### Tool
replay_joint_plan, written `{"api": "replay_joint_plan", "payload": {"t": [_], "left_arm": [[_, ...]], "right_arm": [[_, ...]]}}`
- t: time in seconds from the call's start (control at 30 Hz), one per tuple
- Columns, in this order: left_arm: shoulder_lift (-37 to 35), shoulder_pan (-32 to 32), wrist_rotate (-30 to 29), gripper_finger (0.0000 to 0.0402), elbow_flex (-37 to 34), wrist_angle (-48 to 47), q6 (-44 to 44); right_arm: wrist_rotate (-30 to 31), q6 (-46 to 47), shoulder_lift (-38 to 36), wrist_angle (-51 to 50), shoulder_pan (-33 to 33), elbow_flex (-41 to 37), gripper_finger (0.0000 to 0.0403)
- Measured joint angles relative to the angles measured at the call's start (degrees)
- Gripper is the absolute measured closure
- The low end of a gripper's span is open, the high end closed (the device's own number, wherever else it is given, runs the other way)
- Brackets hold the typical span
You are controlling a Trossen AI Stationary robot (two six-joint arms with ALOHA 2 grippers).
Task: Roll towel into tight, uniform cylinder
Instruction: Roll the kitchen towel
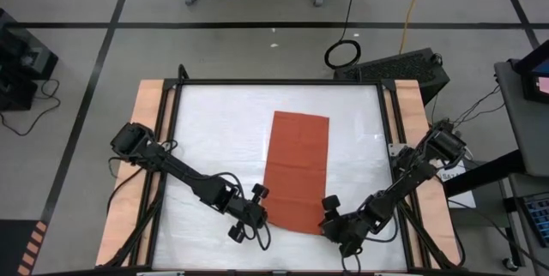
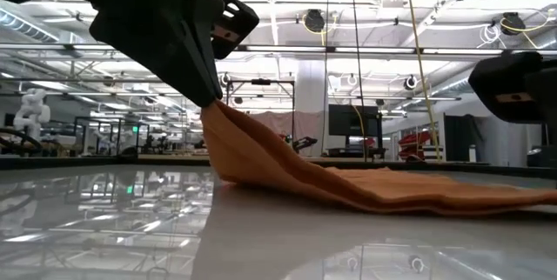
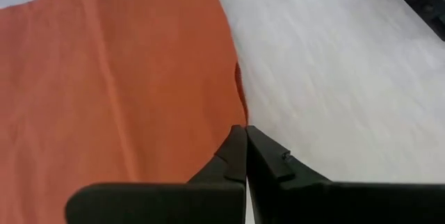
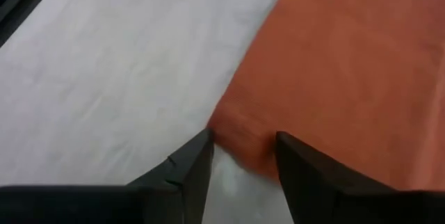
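Around the towel: bare white table (image 1: pixel 214 139) on every side of the towel (image 1: pixel 298 169); nothing else lies on it, and only my own two arms reach toward the cloth.
Beyond the table: a black case (image 1: pixel 403 63) and a coiled black cable (image 1: pixel 343 53) sit on the grey floor past the towel's far end; a yellow cable (image 1: pixel 414 2) runs across the floor there too.
Surface: glossy white top inside a black frame (image 1: pixel 279 81), with wooden strips (image 1: pixel 137 165) along both long sides; it mirrors the ceiling lights in the low view.
Room: a large hall with overhead trusses, hanging lamps, and a dark screen (image 2: pixel 352 122) far behind the towel.
Towel: rust-orange, plain, spread as a long rectangle down the middle of the table, mostly flat, with faint crosswise creases.
Towel's near left corner: pulled up off the table into a slack tent, the rest sloping down to lie flat.
My left gripper (image 1: pixel 259 194): fingers pressed together, pinching that raised corner of the towel.
My right gripper (image 4: pixel 243 156): fingers apart, straddling the towel's near right corner, which lies on the table between them, not pinched.
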Motion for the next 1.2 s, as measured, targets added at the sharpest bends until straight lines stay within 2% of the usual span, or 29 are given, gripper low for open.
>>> {"api": "replay_joint_plan", "payload": {"t": [0.13,0.3,0.37,0.77,0.93,1.1,1.2], "left_arm": [[0.0,0.0,0.0,0.0401,0.0,0.0,-0.1],[0.0,0.0,-0.3,0.0401,0.0,-0.1,-1.1],[0.0,0.0,-0.6,0.0401,0.0,-0.2,-2.5],[0.0,0.3,-1.3,0.0402,0.0,-0.3,-15.5],[0.0,1.2,-1.1,0.0402,-2.1,0.4,-22.5],[0.0,2.4,3.5,0.0402,-7.7,9.5,-27.6],[0.0,3.1,4.2,0.0402,-9.5,12.2,-29.0]], "right_arm": [[-1.1,2.7,1.1,-0.4,-0.8,0.0,0.0287],[-1.1,3.0,1.5,0.3,-1.0,0.0,0.0377],[-1.1,4.4,1.5,0.7,-1.0,0.0,0.0393],[-1.2,17.4,-1.4,2.4,2.6,-0.3,0.04],[-1.3,24.1,-1.5,2.4,4.3,-0.3,0.0401],[-1.3,28.8,-1.5,2.7,5.2,-0.3,0.0401],[-1.3,31.1,-1.6,2.7,5.3,-0.3,0.0401]]}}
